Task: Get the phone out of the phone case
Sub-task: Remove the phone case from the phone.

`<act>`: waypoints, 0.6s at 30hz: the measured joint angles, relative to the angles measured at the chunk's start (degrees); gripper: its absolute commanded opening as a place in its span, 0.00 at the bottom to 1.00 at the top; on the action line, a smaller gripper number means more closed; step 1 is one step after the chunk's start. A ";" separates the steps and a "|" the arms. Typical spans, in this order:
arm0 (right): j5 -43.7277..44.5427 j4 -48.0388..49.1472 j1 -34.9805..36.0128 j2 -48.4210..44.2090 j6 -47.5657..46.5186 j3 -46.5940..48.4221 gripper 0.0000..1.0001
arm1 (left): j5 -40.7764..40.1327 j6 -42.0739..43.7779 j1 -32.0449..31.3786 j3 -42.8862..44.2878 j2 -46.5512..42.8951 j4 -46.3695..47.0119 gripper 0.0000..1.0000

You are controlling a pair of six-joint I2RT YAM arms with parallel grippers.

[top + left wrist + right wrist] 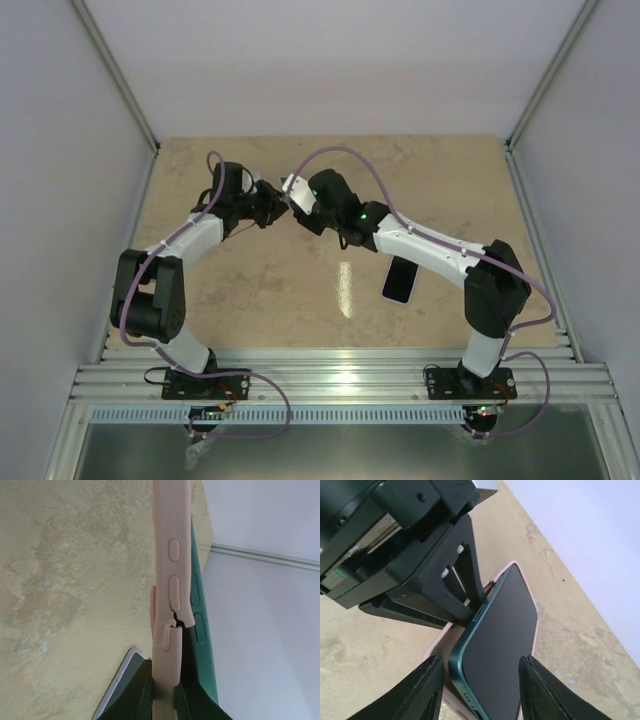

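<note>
The left hand (167, 690) is pinching one pink silicone case (172, 540) half-holding one dark-green phone (495, 640), the right hand (479, 680) is straddling that phone, grip unclear, and one white-rimmed phone (397, 280) is lying well apart from the case.

The left arm (190, 238) and right arm (430, 248) have white links, black joints, lilac cables (350, 152) and, seemingly, green lights (364, 212).

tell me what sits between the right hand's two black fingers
The dark green phone, partly out of its pale pink silicone case, seen in the right wrist view.
</note>
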 measured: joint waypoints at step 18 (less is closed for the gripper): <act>6.34 9.68 1.33 0.70 -13.38 -4.50 0.34 | -0.17 -2.32 0.07 -1.14 0.02 1.64 0.00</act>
